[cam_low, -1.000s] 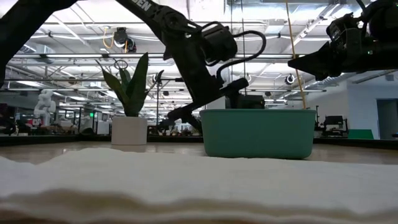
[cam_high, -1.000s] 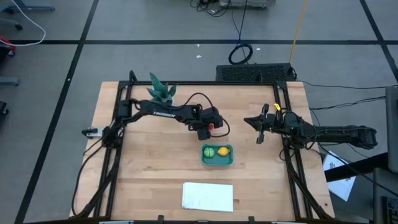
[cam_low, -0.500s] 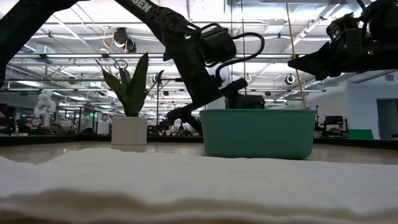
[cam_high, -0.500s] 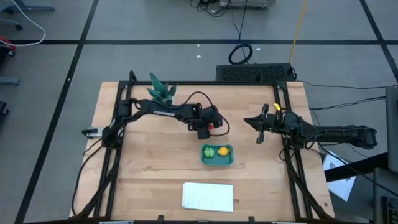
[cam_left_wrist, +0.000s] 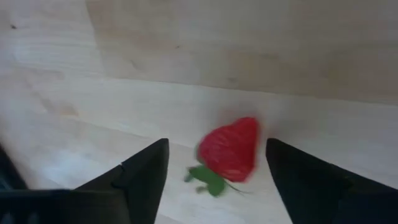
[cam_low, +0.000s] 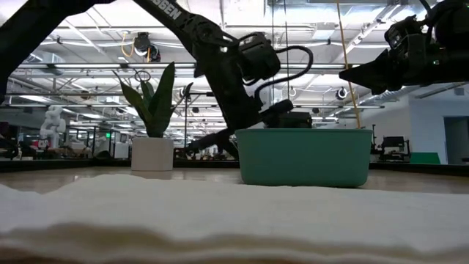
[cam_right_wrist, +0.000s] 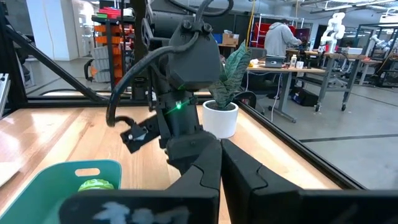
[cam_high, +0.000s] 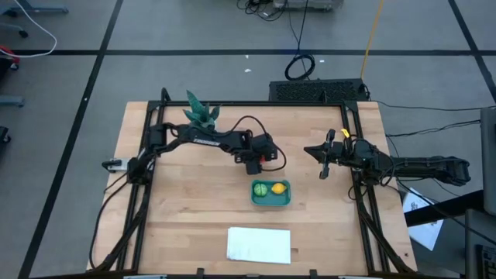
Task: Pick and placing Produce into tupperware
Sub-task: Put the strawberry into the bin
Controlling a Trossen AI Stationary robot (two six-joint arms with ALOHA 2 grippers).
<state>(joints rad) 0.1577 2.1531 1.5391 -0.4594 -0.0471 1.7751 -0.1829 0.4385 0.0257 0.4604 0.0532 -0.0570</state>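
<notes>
Over the table, left gripper (cam_left_wrist: 214, 163) fingers straddling strawberry (cam_left_wrist: 229, 149)

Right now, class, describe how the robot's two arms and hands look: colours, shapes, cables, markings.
Both arms are slim, dark and jointed. The left arm carries white lettering and a looping black cable near its wrist. The left hand has two dark, flat, pointed fingers. The right hand is equally dark, with a small yellow mark just behind it.

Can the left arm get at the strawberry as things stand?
Probably yes. The left gripper is down over the strawberry, which lies on bare table between its open fingers with nothing in between. It sits behind the tupperware, clear of its walls.
</notes>
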